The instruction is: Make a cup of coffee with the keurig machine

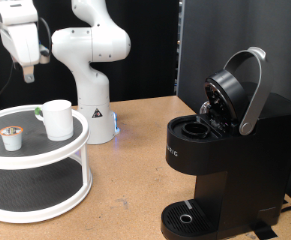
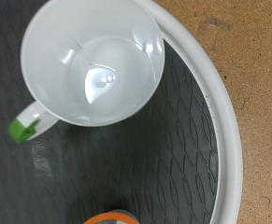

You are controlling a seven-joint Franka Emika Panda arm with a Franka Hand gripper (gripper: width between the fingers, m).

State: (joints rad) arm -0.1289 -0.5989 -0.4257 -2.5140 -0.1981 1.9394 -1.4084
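Brown tabletop (image 1: 135, 150) is carrying all items, with a black curtain and a dark gray panel closing off the background.

Nearest the exterior camera, the keurig machine (image 1: 230, 160) is standing at the view's right. Its round drip base (image 1: 190, 218) is sitting at the view's bottom edge. Its silver-rimmed lid (image 1: 235, 90) is standing raised and tilted back, leaving the pod chamber (image 1: 197, 128) exposed.

At the view's left, a white two-tier round stand (image 1: 35, 165) is resting on the tabletop. Both tiers are lined with dark mesh mat. On the upper tier, a small white pod (image 1: 11, 137) with a tan top is sitting towards the left. The cup (image 1: 57, 119) is standing upright just beside it on the right, near the tier's rim. The cup is well apart from the machine.

In the wrist view, the cup (image 2: 92, 61) is appearing from directly above, with its mouth open and its inside looking bare. Its green-tipped handle (image 2: 25, 126) is projecting from one side. The mat (image 2: 126, 159) and the white rim (image 2: 220, 121) of the stand are surrounding it, and an orange-edged object is showing partly at the frame border.

Farther back, the white arm base (image 1: 90, 70) is standing on the tabletop behind the stand. The gripper (image 1: 27, 72) is hanging above the stand at the view's upper left, clear of the cup and holding nothing visible. Whether its fingers are wide or narrow cannot be told.
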